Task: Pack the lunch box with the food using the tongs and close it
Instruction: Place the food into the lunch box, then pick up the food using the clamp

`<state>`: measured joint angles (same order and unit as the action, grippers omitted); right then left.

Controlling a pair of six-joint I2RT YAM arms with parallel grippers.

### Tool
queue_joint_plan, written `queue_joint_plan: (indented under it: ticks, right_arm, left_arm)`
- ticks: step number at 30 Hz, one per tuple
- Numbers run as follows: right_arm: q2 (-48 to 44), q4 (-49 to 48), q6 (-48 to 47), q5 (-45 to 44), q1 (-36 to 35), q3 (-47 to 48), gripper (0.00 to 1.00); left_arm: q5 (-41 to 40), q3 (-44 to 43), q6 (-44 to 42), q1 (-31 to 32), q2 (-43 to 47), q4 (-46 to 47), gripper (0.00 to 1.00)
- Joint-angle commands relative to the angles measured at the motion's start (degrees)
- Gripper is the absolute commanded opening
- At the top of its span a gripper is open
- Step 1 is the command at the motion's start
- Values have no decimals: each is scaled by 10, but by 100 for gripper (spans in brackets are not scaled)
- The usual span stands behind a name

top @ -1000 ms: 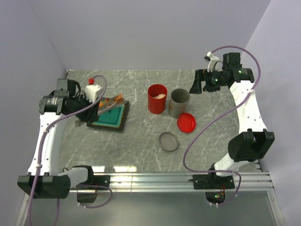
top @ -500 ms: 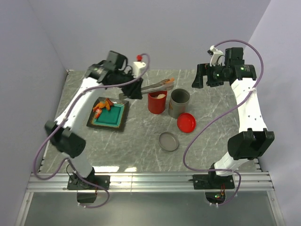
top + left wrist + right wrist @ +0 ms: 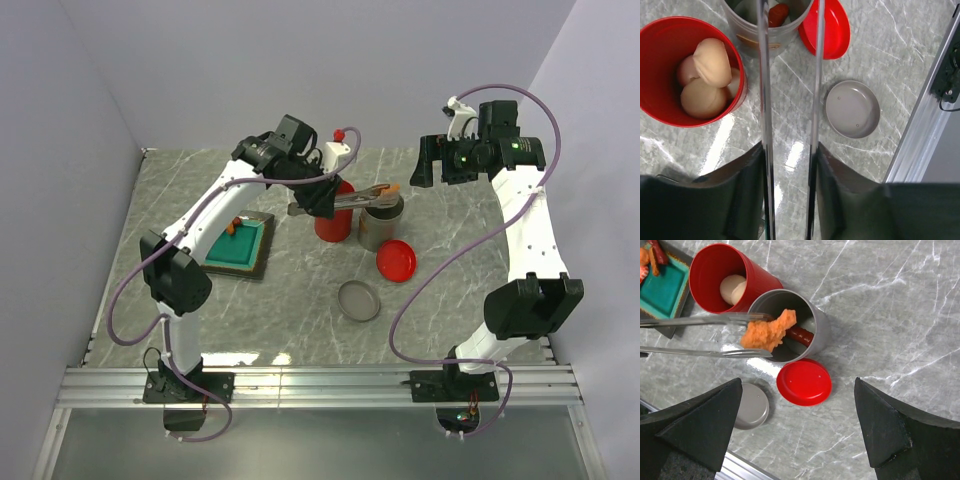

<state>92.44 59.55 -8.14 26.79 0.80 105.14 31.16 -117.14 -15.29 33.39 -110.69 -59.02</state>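
Observation:
My left gripper (image 3: 318, 203) is shut on the grey metal tongs (image 3: 362, 195), its fingers (image 3: 747, 190) pressing the two arms from outside. The tongs (image 3: 700, 320) reach right, and a rough orange piece of food (image 3: 767, 332) sits between their tips over the mouth of the grey cup (image 3: 822, 327). A red sausage bit (image 3: 800, 333) lies inside that cup. The red lunch box (image 3: 670, 100) stands just left of it, with beige balls (image 3: 710, 70) inside. Its red lid (image 3: 396, 261) lies on the table. My right gripper (image 3: 435, 175) hangs open and empty, high at the back right.
A dark tray with a teal inside (image 3: 238, 248) lies left of the lunch box, with orange and red bits (image 3: 647, 260) at its far corner. A grey lid (image 3: 359, 300) rests in front of the cups. The metal rail (image 3: 320, 380) runs along the near edge.
My left arm has swung from the tray rightward over the cups, carrying the tongs with the orange piece. The tongs' arms have spread a little. The right arm has hardly moved.

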Motion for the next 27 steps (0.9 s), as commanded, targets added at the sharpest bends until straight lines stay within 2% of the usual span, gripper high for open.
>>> queue_joint_plan:
  ticks: [1, 2, 5, 10, 13, 16, 19, 20, 23, 27]
  right_arm:
    - [-15, -14, 5, 0, 4, 20, 100]
    - [-16, -14, 4, 1, 4, 20, 100]
    - [-15, -13, 4, 5, 4, 20, 100]
    - [-16, -13, 3, 5, 3, 19, 100]
    - [-15, -9, 1, 9, 4, 18, 100]
    - [-15, -5, -4, 16, 4, 19, 100]
    - [-11, 0, -9, 22, 4, 22, 100]
    - [-11, 0, -12, 23, 4, 22, 100]
    - [-8, 4, -14, 31, 4, 24, 100]
    - [-5, 7, -16, 42, 3, 21, 100]
  left_arm:
    - [-7, -36, -3, -1, 1, 10, 46]
    - [-7, -36, -2, -1, 2, 10, 52]
    - [-12, -40, -4, -1, 5, 9, 61]
    - [-13, -88, 3, -2, 13, -4, 62]
    - [-8, -77, 10, -17, 47, 0, 62]
    - [-2, -29, 21, -55, 99, 10, 61]
    - [9, 24, 21, -117, 151, 10, 61]
    - [12, 38, 18, -154, 163, 8, 61]
    - [5, 109, -21, -226, 216, -10, 61]
    - [-16, 259, -89, -319, 299, -20, 61]
